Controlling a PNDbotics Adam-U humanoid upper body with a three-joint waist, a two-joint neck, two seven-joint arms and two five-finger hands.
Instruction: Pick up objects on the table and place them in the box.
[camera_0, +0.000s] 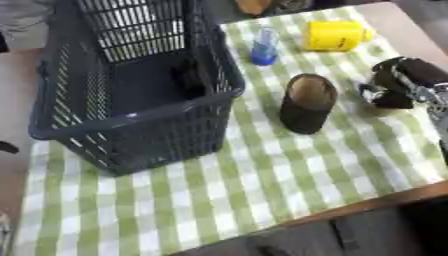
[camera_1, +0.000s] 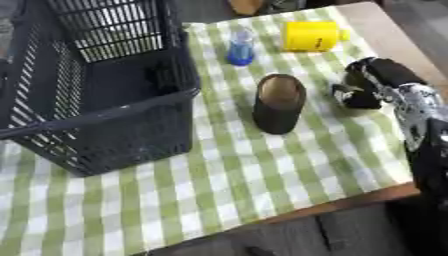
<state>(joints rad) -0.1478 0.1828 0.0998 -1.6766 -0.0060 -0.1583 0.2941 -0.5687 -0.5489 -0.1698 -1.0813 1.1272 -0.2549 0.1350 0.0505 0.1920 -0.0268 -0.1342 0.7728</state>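
Note:
A dark brown cup (camera_0: 308, 102) stands upright on the green checked cloth, its tan inside facing up. Behind it stands a small blue bottle (camera_0: 263, 47), and a yellow container (camera_0: 334, 35) lies at the back right. The dark blue plastic basket (camera_0: 131, 117) stands on the left, with a dark object (camera_0: 188, 80) inside against its right wall. My right hand (camera_0: 391, 85) hovers low over the cloth just right of the brown cup, apart from it. A small tan patch (camera_0: 381, 108) shows under the hand. My left hand is out of sight.
The table's wooden edge (camera_0: 411, 195) runs along the front right, close to my right arm. The checked cloth (camera_0: 219, 200) in front of the basket and cup is bare.

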